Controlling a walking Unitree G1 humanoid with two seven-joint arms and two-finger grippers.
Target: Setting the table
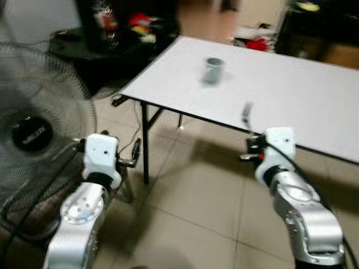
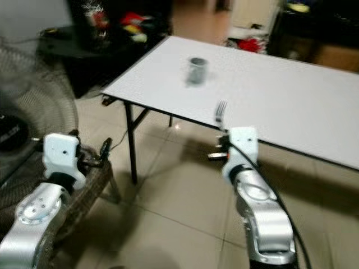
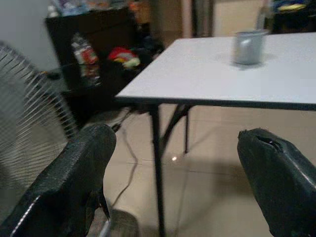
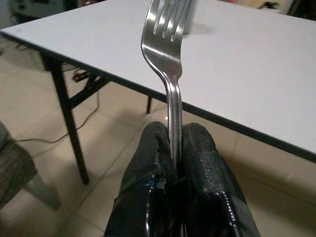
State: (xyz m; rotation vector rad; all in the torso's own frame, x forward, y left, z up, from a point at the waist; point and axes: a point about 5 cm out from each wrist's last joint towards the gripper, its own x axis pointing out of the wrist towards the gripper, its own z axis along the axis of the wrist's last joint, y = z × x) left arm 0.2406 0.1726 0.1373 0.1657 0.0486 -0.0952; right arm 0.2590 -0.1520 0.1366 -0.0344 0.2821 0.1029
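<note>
I see one fork, one metal cup and one white table. My right jaws are squeezed shut on the fork's handle. The fork stands nearly straight up, long way up and down, with its prongs at the top and the handle down between my two black fingers. I hold it out in front of the table's near edge, over the tiled floor, not touching the table. The cup stands upright on the table, well apart from the fork, nearer the far left corner. My left jaws are wide open and hold nothing; they are out over the floor, left of the table, near one black table leg. A big round fan stands just beside my left arm. My right wrist view shows the fork's prongs up close and my fingers pinching the handle, which my head views show small and blurry. My left wrist view shows the wide gap between my two left fingers, and the cup far off on the table.
</note>
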